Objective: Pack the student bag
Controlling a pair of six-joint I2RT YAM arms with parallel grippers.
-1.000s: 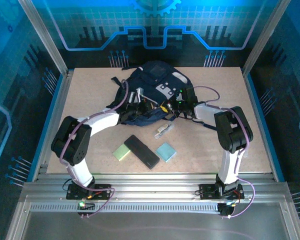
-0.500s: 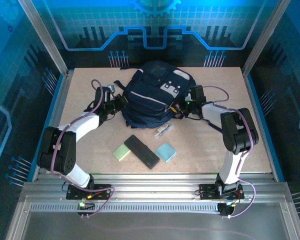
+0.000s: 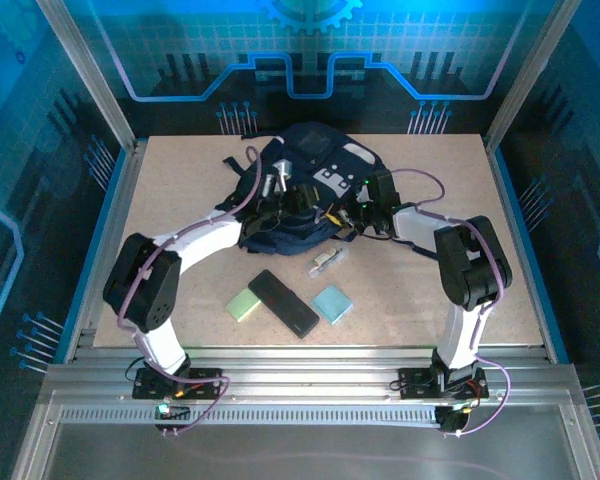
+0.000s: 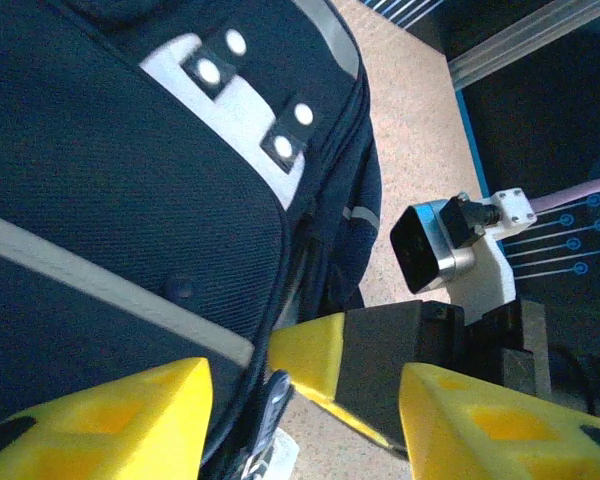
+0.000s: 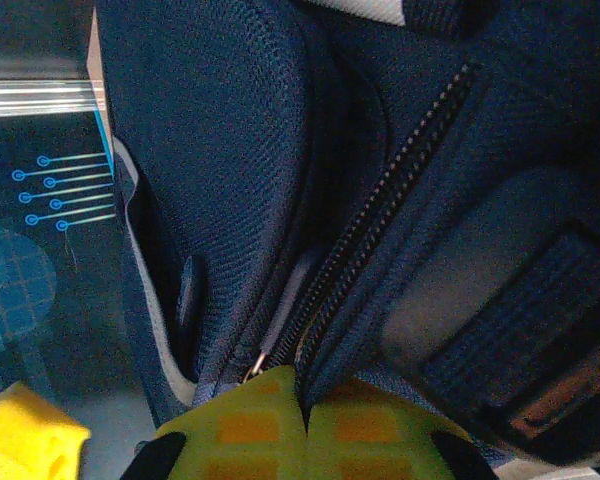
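Note:
The student bag, dark navy with white-grey patches, lies at the back centre of the table. My left gripper hovers over the bag's front part; in the left wrist view the left gripper is open, its yellow fingers wide apart astride the bag's edge and a dark zipper pull. My right gripper is at the bag's right front edge. In the right wrist view the right gripper is shut on a fold of the student bag beside its zipper.
On the table in front of the bag lie a small clear item, a green pad, a black rectangular case and a light blue pad. A metal frame and blue panels wall in the table.
The left arm has swung in from the bag's left side and now sits over its front. The right gripper has stayed at the bag's right edge, shifted slightly left.

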